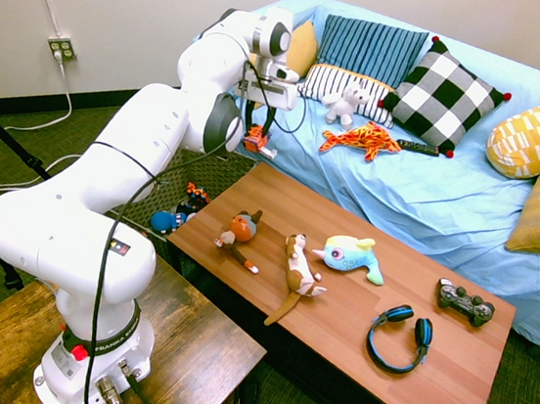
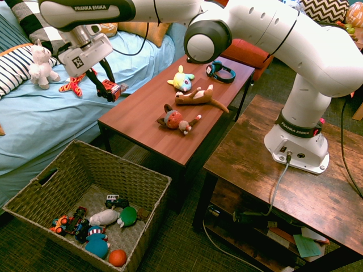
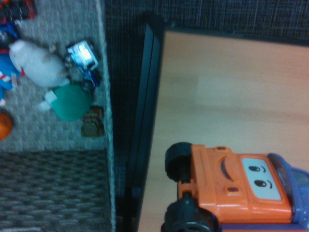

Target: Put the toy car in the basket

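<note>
My gripper (image 2: pixel 109 88) is shut on the toy car (image 2: pixel 114 89), a small boxy orange vehicle with black wheels. It hangs in the air above the coffee table's (image 2: pixel 142 116) end nearest the sofa. In the first exterior view the toy car (image 1: pixel 256 141) shows just under the gripper (image 1: pixel 259 134). The wrist view shows the toy car (image 3: pixel 231 193) close up, with a face on its windscreen, over the table's edge. The basket (image 2: pixel 154 211), a large woven rectangular one, stands on the floor beside that table end, lower than the gripper. Several small toys lie inside it.
On the table lie a plush fox (image 1: pixel 240 230), a plush dog (image 1: pixel 297 264), a blue plush narwhal (image 1: pixel 352 256), headphones (image 1: pixel 399 338) and a game controller (image 1: pixel 465 303). The blue sofa (image 1: pixel 428 197) behind holds pillows and an orange plush (image 1: pixel 361 139).
</note>
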